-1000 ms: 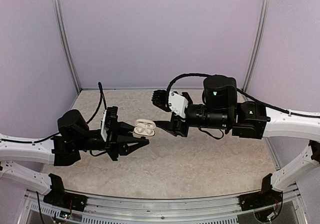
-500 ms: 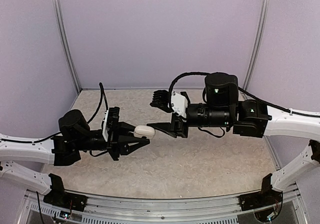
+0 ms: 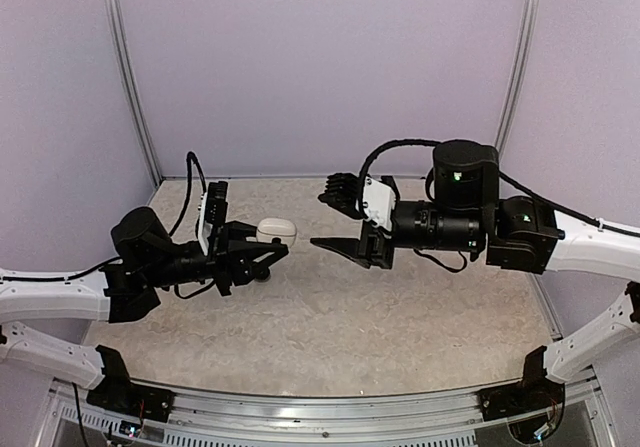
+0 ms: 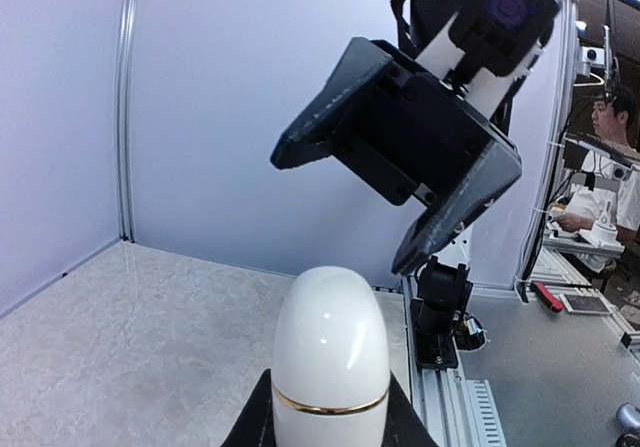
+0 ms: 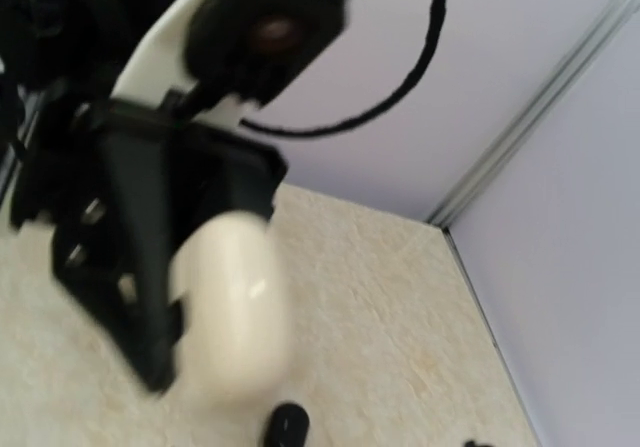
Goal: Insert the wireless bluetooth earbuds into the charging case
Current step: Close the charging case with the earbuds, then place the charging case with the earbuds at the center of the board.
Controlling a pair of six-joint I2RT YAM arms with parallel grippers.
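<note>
The charging case (image 3: pixel 276 230) is a white, egg-shaped shell with a gold seam, and its lid is closed. It is held up above the table in my left gripper (image 3: pixel 270 245), which is shut on its lower end (image 4: pixel 330 367). My right gripper (image 3: pixel 332 217) hangs just right of the case, open, with nothing between its fingers (image 4: pixel 455 207). In the blurred right wrist view the case (image 5: pixel 232 307) shows left of the middle. A small glossy black thing (image 5: pixel 287 427), which looks like an earbud, lies on the table below the case. No other earbud shows.
The beige table (image 3: pixel 380 317) is walled by lilac panels at the back and sides. A metal rail (image 3: pixel 330 417) runs along the near edge by the arm bases. Both arms reach in toward the middle.
The case stood open a second ago and now has its lid shut. My left gripper has moved it back and slightly to the left. My right gripper has drawn away to the right.
</note>
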